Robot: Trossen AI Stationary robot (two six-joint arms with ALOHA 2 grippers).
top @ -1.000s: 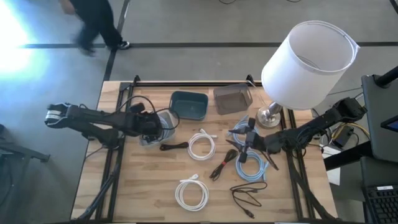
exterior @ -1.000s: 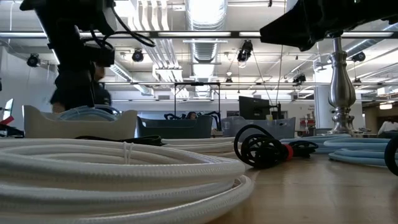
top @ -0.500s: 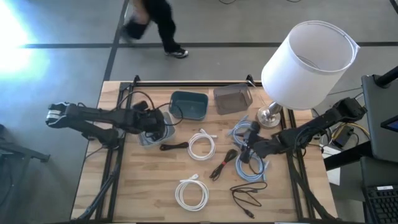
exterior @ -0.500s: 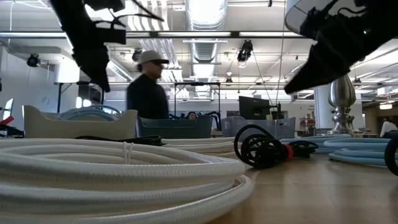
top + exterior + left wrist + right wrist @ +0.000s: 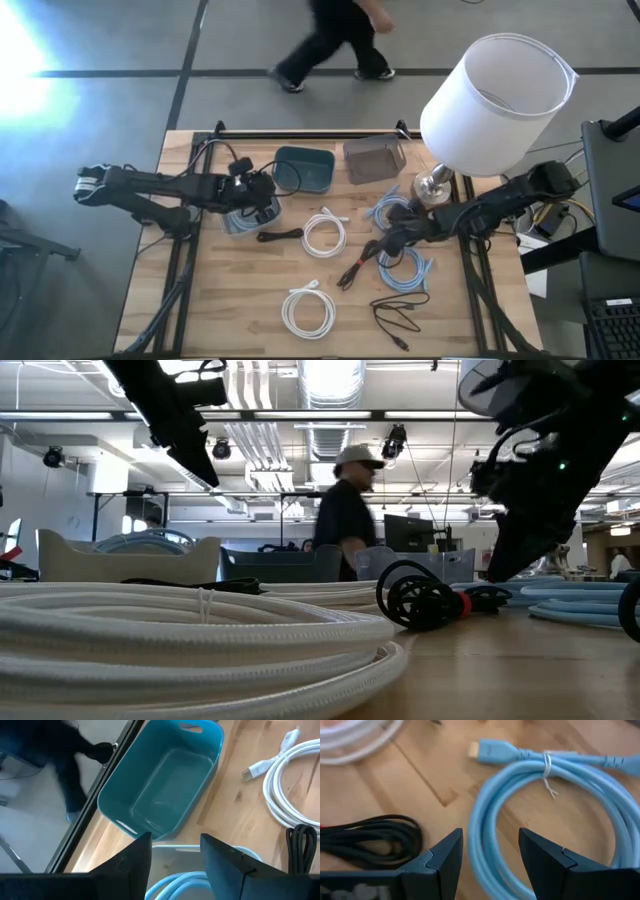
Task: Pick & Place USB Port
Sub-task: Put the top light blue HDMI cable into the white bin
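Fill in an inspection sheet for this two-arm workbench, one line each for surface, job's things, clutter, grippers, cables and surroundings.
Surface: wooden table, bare between the items.
Job's things: light blue cable coil on the table; another blue cable lies in the clear tray; teal bin empty; grey bin beside it.
Clutter: table lamp at the right rear.
Grippers: left gripper open over the clear tray; right gripper open, low over the light blue cable coil.
Cables: two white cable coils; black cable bundles.
Surroundings: a person walks past behind the table.
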